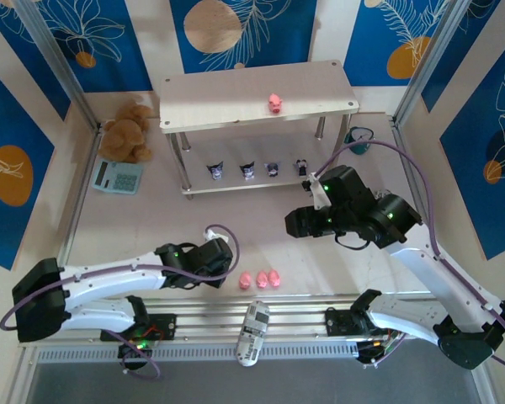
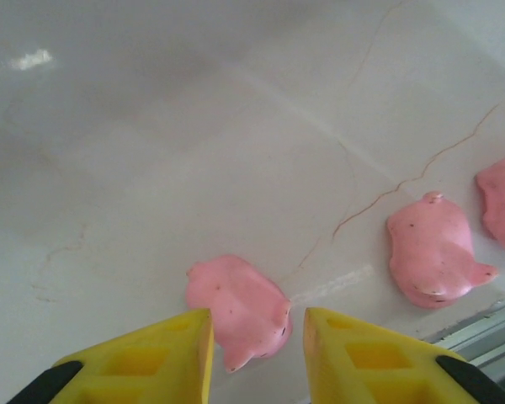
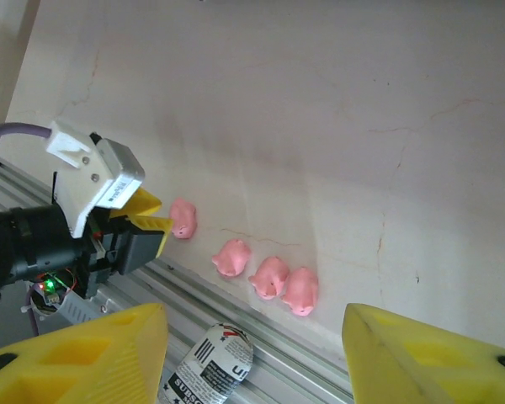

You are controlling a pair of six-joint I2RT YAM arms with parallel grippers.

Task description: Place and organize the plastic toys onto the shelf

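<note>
Spreading pale and veined, the marble-look table sits between blue leaf-patterned panels. From above, the left gripper hides the small pink plastic pig its narrowly parted fingers hover above at 6 o'clock, three more pigs beside. The right gripper gapes wide, empty. At 12 o'clock the whitish two-tier shelf holds one pig above, four dark pointed-eared figurines below.

Inventory count:
- Small pink plastic pig figures: five.
- Dark purple-and-white pointed-ear figurines: four.
- Pale two-tier wooden shelf: one.
- Brown plush teddy bear: one.
- Flat teal calculator: one.
- White printed cylinder: one.
</note>
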